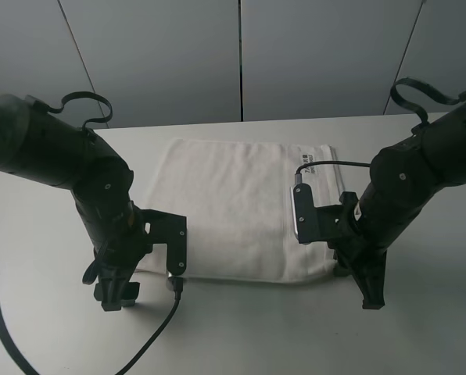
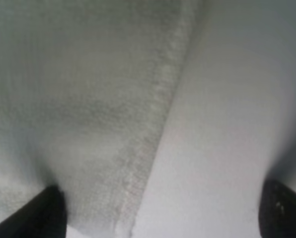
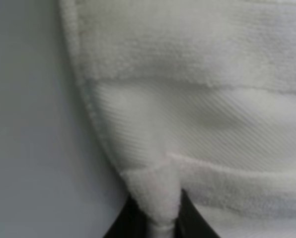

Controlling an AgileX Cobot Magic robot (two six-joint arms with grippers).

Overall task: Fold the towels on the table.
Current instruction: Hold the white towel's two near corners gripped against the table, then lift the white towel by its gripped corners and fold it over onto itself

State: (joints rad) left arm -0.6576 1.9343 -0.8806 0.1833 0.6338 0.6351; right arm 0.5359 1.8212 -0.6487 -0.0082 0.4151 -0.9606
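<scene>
Your right fingers (image 3: pixel 192 225) are clamped on the near right corner of the towel (image 1: pixel 241 207). Only a small nub of hem sits between them, so a quick lift could pull it free and drop the corner back. Your left fingers (image 2: pixel 36 213) stand wide apart astride the towel's near left edge, holding nothing. If the right side rises alone, the cloth will likely drag and skew, and the fold will come out crooked. Closing the left fingers too high risks sliding over the hem and shutting on empty air instead of cloth. The towel lies spread flat on the surface, with one arm at each of its near corners. It is white terry, soft and thin-looking, with a smooth woven band running along its right edge and a small dark-printed label (image 1: pixel 310 158) at its far right corner — no fold made yet
</scene>
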